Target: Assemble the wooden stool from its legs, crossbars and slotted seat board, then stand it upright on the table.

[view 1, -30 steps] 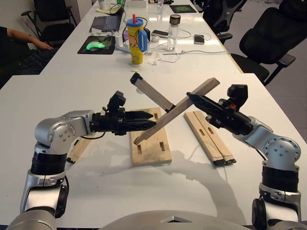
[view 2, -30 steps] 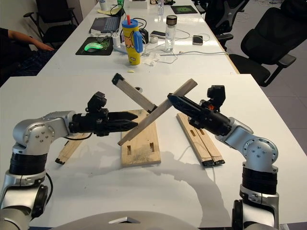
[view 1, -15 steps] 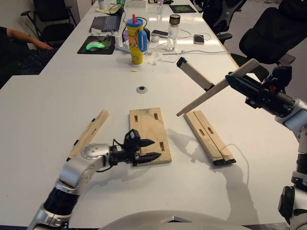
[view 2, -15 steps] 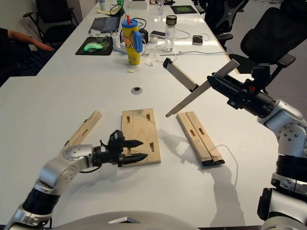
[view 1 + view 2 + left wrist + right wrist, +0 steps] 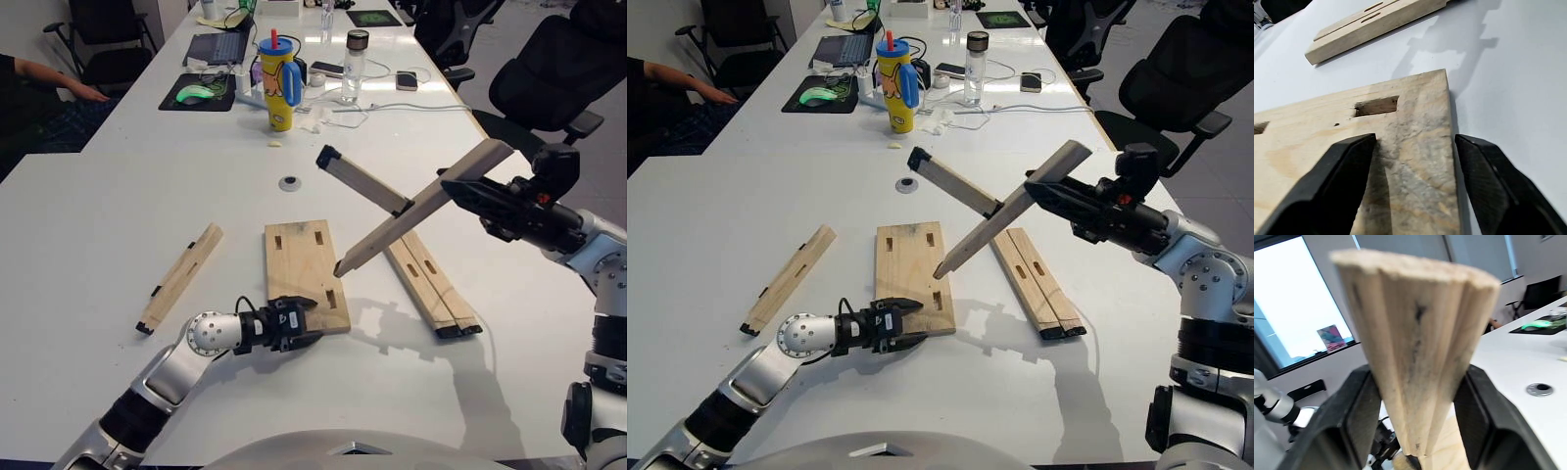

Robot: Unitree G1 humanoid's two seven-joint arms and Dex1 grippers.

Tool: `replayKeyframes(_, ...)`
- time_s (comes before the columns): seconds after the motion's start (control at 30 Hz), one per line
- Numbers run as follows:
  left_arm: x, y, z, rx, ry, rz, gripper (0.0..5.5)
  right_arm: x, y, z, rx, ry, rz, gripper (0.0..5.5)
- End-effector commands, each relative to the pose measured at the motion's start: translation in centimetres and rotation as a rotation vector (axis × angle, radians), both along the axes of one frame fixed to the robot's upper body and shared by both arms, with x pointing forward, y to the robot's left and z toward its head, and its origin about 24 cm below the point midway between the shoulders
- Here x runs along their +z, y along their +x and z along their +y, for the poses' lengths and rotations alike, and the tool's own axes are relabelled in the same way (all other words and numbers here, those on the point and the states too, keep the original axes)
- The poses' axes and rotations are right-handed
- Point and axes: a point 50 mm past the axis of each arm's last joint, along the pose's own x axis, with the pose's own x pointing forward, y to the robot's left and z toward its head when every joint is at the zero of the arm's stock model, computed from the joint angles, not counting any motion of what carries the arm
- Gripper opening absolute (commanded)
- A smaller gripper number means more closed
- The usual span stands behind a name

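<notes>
Lying flat: the pale rectangular wooden seat board with four slots (image 5: 306, 277), lengthwise on the white table (image 5: 118, 225), between the loose parts.
Left gripper (image 5: 306, 323): low at the seat board's near end, released. In the left wrist view one black finger (image 5: 1327, 186) lies over the board's top face and the other is past its edge, on the table side.
Right gripper (image 5: 456, 188): raised over the right half of the table, clenched on the upper part of the crossed wooden assembly (image 5: 392, 227).
Crossed wooden assembly: a long pale bar slanting down towards the seat board's right edge, lower end in the air, with a second, dark-tipped bar crossing it.
Pair of slotted wooden bars (image 5: 431, 284): side by side, flat, just right of the seat board.
Single slotted wooden bar (image 5: 181, 276): flat, left of the seat board, apart from it.
Round metal grommet (image 5: 289, 183): beyond the seat board.
Yellow cup with blue handle (image 5: 278, 83): on the far table, near a clear bottle (image 5: 354, 64).
</notes>
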Motion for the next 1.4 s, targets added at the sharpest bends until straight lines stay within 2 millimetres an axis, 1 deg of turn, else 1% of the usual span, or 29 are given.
replayKeyframes(0.03, -1.6, 0.5, 2.1, 0.028, 0.147, -0.011, 3.02, -0.3, -0.1, 0.7, 0.058, -0.028, -0.015, 2.05)
replayKeyframes(0.13, -1.6, 1.0, 2.6, 0.021, 0.172, -0.024, 3.02, -1.1, 0.1, 1.7, 0.101, -0.119, -0.042, 2.05)
replayKeyframes(0.23, -1.6, 1.1, 2.9, -0.013, 0.187, -0.011, 3.02, -1.4, 0.4, 2.7, 0.144, -0.179, -0.072, 2.05)
replayKeyframes(0.3, -1.8, 1.0, 2.9, -0.055, 0.2, -0.012, 3.02, -1.2, 1.0, 3.2, 0.167, -0.178, -0.096, 2.05)
replayKeyframes(0.4, -2.0, 1.1, 2.9, -0.113, 0.219, 0.008, 3.02, -1.0, 2.0, 3.6, 0.196, -0.2, -0.128, 2.05)
replayKeyframes(0.57, -2.8, 1.4, 3.7, -0.19, 0.292, 0.024, 3.02, -0.4, 3.0, 4.6, 0.257, -0.211, -0.162, 2.05)
replayKeyframes(0.8, -3.8, 1.3, 3.8, -0.23, 0.323, 0.025, 3.02, -1.4, 3.9, 5.0, 0.282, -0.338, -0.195, 2.05)
replayKeyframes(1.0, -4.3, 1.1, 3.5, -0.244, 0.319, 0.036, 3.02, -1.5, 4.7, 5.8, 0.292, -0.352, -0.246, 2.05)
replayKeyframes(1.1, -4.5, 1.0, 3.3, -0.251, 0.32, 0.041, 3.02, -1.7, 4.9, 6.0, 0.307, -0.375, -0.256, 2.05)
replayKeyframes(1.23, -4.5, 1.0, 3.0, -0.253, 0.317, 0.041, 3.02, -2.5, 4.9, 5.9, 0.331, -0.476, -0.283, 2.05)
replayKeyframes(1.4, -4.9, 0.5, 2.9, -0.251, 0.313, 0.051, 3.02, -3.3, 4.3, 6.4, 0.38, -0.602, -0.373, 2.05)
